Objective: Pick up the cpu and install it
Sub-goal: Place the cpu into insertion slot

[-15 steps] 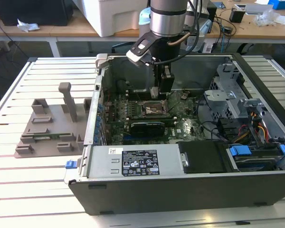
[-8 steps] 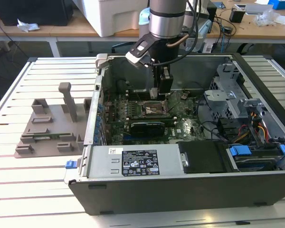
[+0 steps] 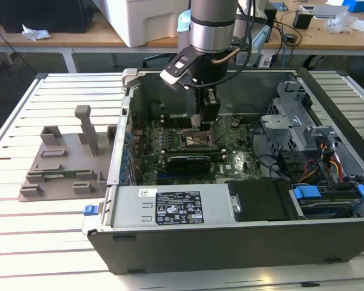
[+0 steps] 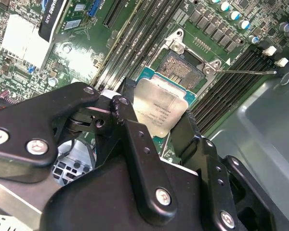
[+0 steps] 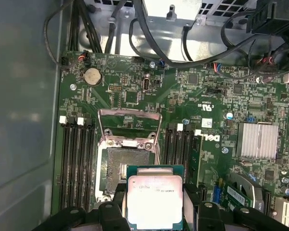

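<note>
My black gripper [image 4: 156, 120] pinching silvery flat square cpu [image 4: 161, 109] by edges, hanging partly over open grey motherboard socket [image 4: 183, 67], not seated. I'm risking bent socket contacts if chip is landing offset or tilting.

Exterior view stands back, looking down over the bench [image 3: 60, 91] into the open computer case [image 3: 230, 245]; both wrist views peer past the tool [image 5: 154, 211] [image 4: 159, 126], close above the motherboard [image 5: 135, 91] [image 4: 82, 62], sharing the cpu [image 5: 155, 192] [image 4: 161, 108] and its socket [image 5: 123, 163] [image 4: 183, 67]
</note>
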You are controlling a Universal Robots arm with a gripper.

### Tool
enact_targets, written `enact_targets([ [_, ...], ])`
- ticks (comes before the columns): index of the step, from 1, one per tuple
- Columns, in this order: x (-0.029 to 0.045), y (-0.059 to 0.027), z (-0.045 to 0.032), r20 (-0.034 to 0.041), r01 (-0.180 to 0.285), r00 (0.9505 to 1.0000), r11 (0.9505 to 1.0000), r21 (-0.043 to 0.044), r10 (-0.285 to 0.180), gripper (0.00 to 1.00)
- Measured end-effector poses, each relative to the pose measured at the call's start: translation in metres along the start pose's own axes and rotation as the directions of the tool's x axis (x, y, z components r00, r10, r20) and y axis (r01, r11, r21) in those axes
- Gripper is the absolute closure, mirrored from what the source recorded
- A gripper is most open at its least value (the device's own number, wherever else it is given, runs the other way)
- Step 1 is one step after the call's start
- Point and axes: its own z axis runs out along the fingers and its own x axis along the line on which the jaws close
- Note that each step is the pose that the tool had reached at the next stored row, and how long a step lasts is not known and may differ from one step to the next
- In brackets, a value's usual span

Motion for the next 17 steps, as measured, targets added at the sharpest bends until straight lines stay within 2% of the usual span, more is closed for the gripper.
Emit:
enact_targets([
  [13, 0.0007, -0.0004, 0.0112, 0.0001, 0.000, 1.0000, 1.0000, 0.0001, 0.000, 0.46],
  [17, 0.0063, 0.0000, 0.0132, 0.0000, 0.000, 1.0000, 1.0000, 0.0000, 0.000, 0.46],
])
